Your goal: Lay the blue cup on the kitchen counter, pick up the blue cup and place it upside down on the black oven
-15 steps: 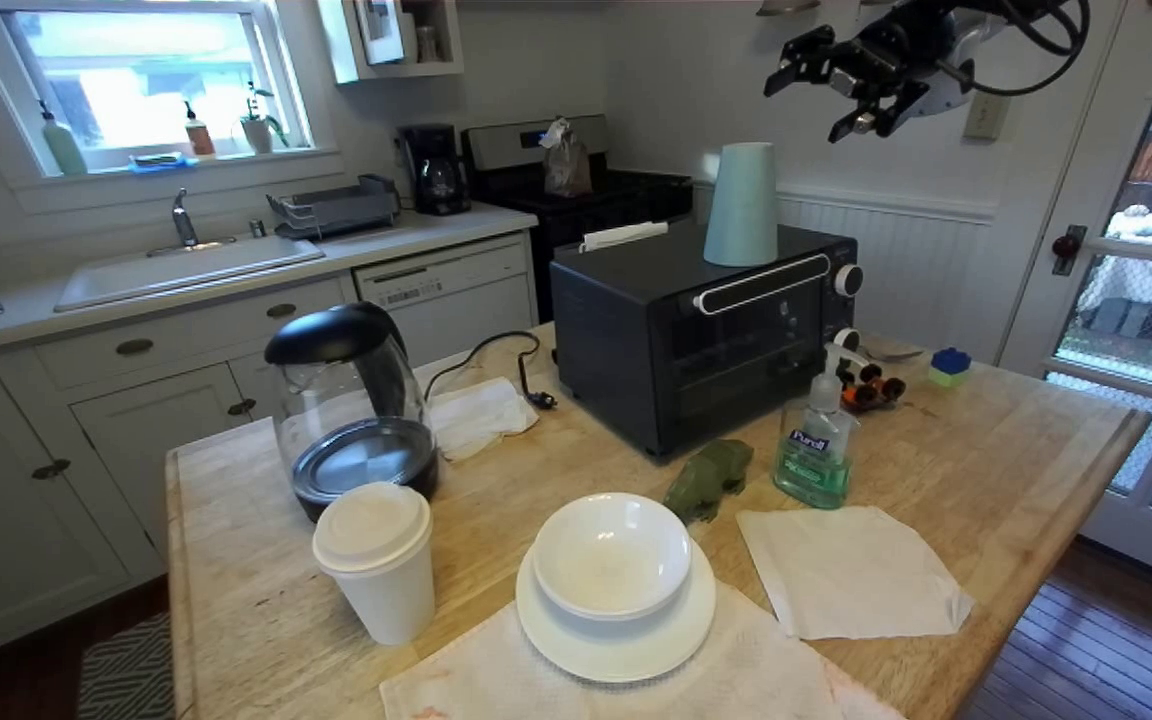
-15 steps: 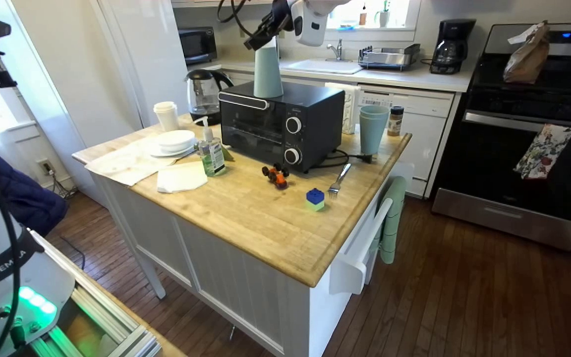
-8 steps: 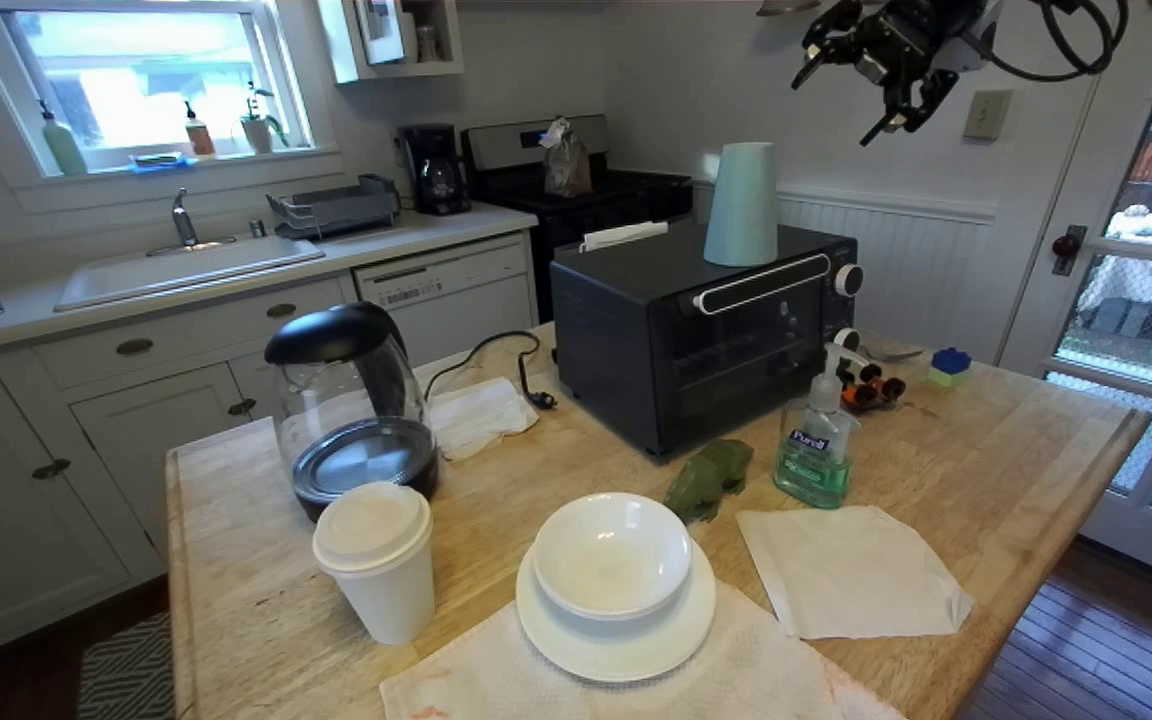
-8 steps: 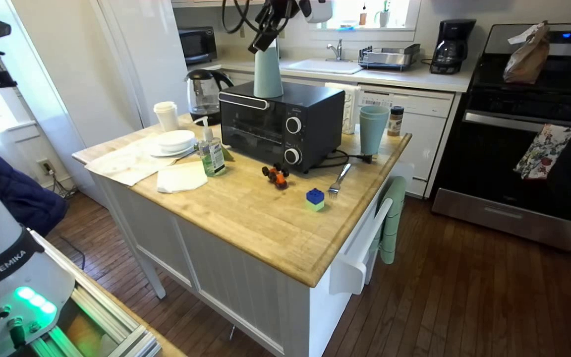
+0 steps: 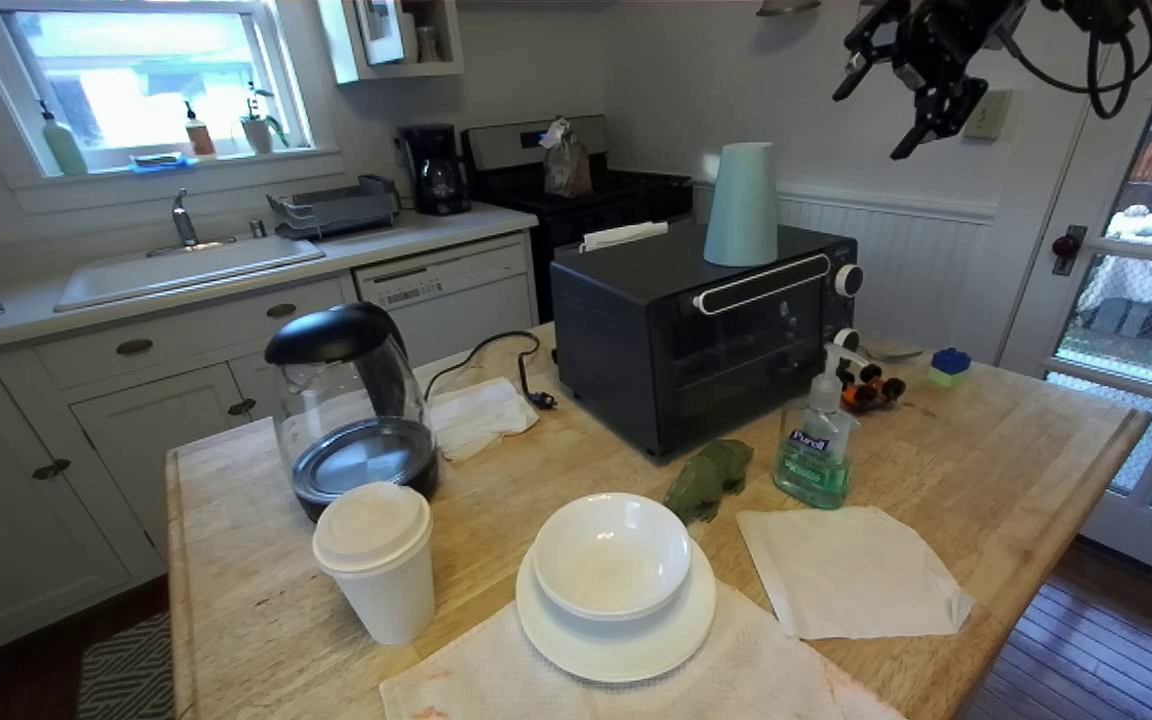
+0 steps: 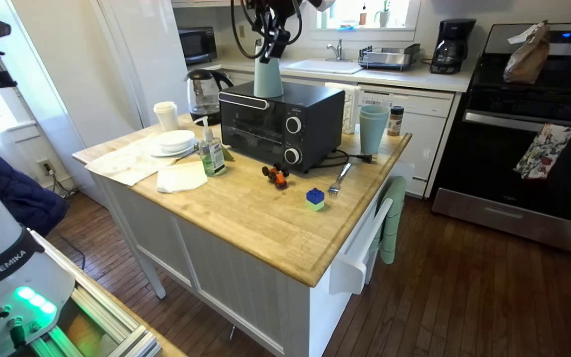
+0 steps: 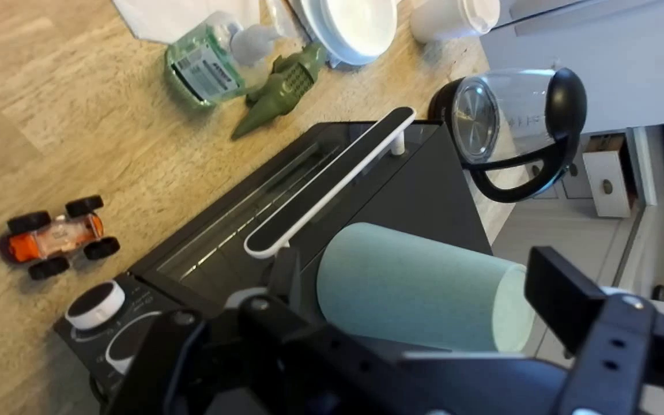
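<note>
The blue cup stands upside down, narrow end up, near the front edge of the black oven's top. It also shows in an exterior view, its upper part partly covered by my gripper, and in the wrist view. The black oven sits on the wooden kitchen counter. My gripper is open and empty, above and apart from the cup. In the wrist view its fingers frame the cup from a distance, with nothing between the pads.
Upright blue-grey cups, apparently nested, and a spice jar stand behind the oven. A glass kettle, white paper cup, bowl, Purell bottle, green toy, orange toy car and fork lie around it.
My gripper has moved away from the cup, to the right in an exterior view, and has turned, its fingers pointing more downward. It stays open. The cup and oven have not moved.
</note>
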Motion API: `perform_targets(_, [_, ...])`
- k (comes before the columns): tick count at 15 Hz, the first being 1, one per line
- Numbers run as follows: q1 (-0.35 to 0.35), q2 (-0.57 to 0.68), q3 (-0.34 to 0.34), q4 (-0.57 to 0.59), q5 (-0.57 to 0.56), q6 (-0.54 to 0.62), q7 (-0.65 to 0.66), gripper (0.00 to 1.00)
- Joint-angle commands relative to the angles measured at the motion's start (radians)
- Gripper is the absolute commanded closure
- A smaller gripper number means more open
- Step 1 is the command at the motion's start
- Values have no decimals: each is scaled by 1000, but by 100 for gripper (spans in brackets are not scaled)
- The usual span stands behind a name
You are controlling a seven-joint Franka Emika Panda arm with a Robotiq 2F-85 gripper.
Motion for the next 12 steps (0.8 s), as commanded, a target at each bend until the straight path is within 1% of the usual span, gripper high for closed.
perform_targets(1, [8, -101, 12, -118, -9, 129, -169, 0])
perform_targets(7, [18, -184, 26, -228, 83, 327, -451, 0])
perform_targets(9, [22, -196, 25, -253, 112, 342, -475, 0])
perform_targets(10, [18, -149, 17, -189, 70, 299, -429, 0])
perform_targets(12, [19, -151, 17, -195, 72, 301, -434, 0])
